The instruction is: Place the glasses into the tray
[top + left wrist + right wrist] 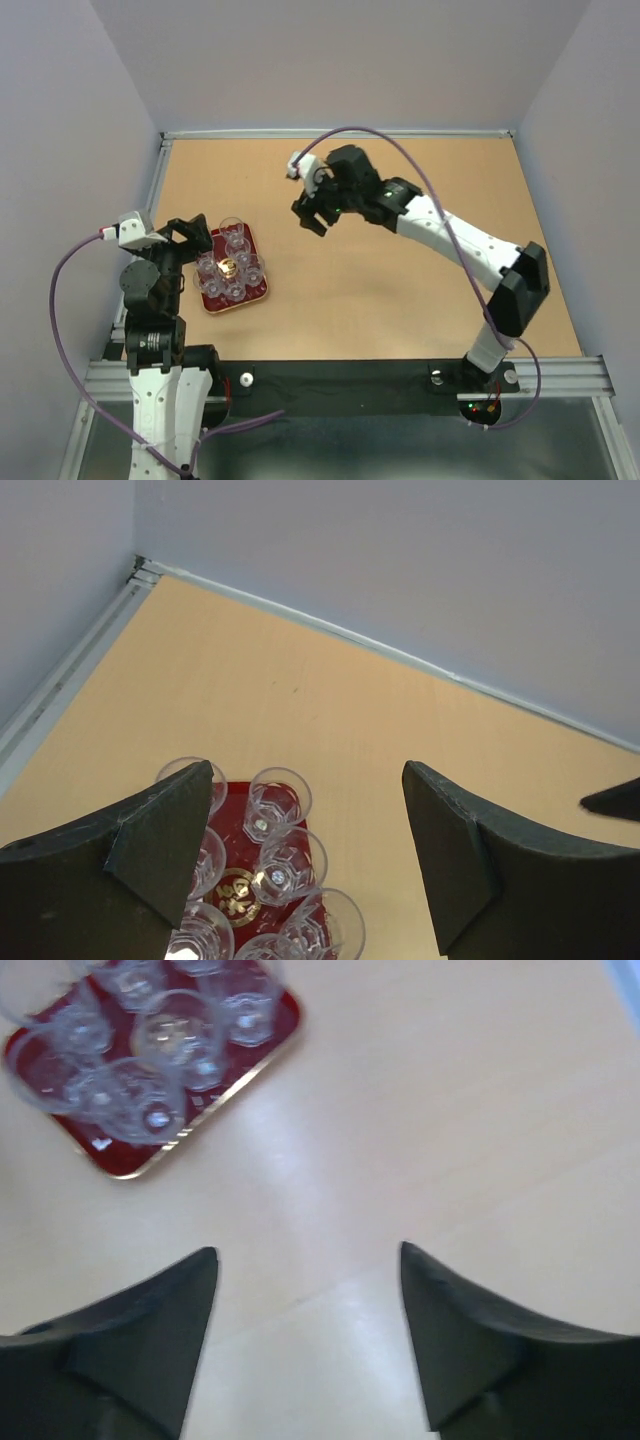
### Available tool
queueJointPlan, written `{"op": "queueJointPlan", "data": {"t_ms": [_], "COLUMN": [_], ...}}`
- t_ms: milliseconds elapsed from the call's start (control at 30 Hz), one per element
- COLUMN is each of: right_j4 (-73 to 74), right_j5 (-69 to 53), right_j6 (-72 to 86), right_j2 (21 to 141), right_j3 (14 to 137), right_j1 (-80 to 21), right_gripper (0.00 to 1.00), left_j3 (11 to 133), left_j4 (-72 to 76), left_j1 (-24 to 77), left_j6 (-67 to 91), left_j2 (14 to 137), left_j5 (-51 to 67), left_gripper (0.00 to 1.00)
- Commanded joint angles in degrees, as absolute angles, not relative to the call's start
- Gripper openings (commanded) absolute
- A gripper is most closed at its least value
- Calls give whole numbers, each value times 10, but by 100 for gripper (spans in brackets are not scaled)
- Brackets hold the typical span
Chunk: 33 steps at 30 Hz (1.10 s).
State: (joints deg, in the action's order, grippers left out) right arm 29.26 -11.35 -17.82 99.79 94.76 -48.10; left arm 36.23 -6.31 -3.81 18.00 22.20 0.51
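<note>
The dark red tray [258,296] with a gold emblem lies on the table at the left. Several clear glasses [237,243] stand upright in it, packed around the emblem. One glass [231,225] sits at the tray's far edge; I cannot tell if it is fully inside. My left gripper [195,243] is open and empty, hovering over the tray's left side. In the left wrist view its gripper [305,770] frames the glasses [280,798] and the tray [235,820]. My right gripper [312,218] is open and empty above bare table, right of the tray. The right wrist view shows that gripper [308,1250], the tray [283,1022] and the glasses [180,1035].
The tan tabletop [400,280] is walled at the back and both sides, with a metal rail [150,210] along the left edge close to the tray. The arm bases stand on a black strip [340,375] at the near edge.
</note>
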Motion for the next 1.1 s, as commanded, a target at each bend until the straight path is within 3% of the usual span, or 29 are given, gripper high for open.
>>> {"op": "queueJointPlan", "data": {"t_ms": [0,100,433,800,1067], "right_j4": [252,225,135,52,30], "right_j5": [-119,-114,75,322,338], "right_j6": [-207,-195,-57,54,47], "right_j2": [883,784,556,495,482], "right_j3": [876,790,546,439,421], "right_j1": [-395,-317,-113,-75,-75], "right_gripper": [88,100,100,100,100], "left_j3": [356,354,379,423,413], "left_j4": [-12,-4,-4,-39,-33], "left_j1": [-40,-39,-39,-40,-39], "left_j6": [164,162,150,105,92], "left_j2": [231,238,264,287,278], "left_j5": [71,105,183,151,78], "left_gripper": [88,88,88,88,88]}}
